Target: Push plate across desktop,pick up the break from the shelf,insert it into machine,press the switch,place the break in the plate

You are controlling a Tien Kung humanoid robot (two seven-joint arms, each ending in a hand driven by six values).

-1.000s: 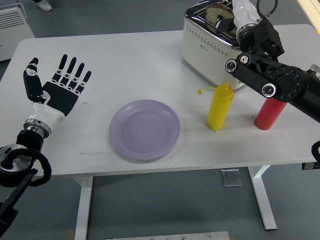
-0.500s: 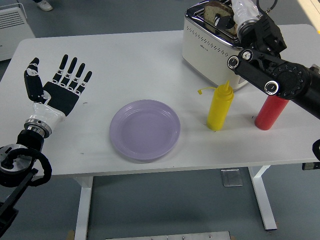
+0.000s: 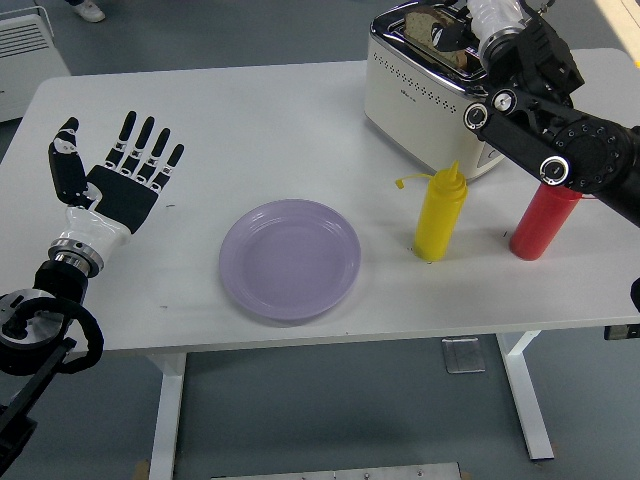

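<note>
A slice of brown bread (image 3: 428,20) stands in the top slot of the cream and chrome toaster (image 3: 420,90) at the table's back right. My right hand (image 3: 462,32) reaches over the toaster from the right, and its fingers are letting go of the slice's right side. A lilac plate (image 3: 290,258) lies empty at the middle of the table. My left hand (image 3: 130,165) is held above the table's left with its fingers spread, holding nothing.
A yellow squeeze bottle (image 3: 440,212) stands in front of the toaster. A red squeeze bottle (image 3: 540,225) stands to its right, under my right forearm. A white appliance (image 3: 25,45) sits on the floor at the far left.
My right forearm has lifted and shifted up and to the right, and the bread slice has stayed down in the slot. The left hand and the plate have not moved.
</note>
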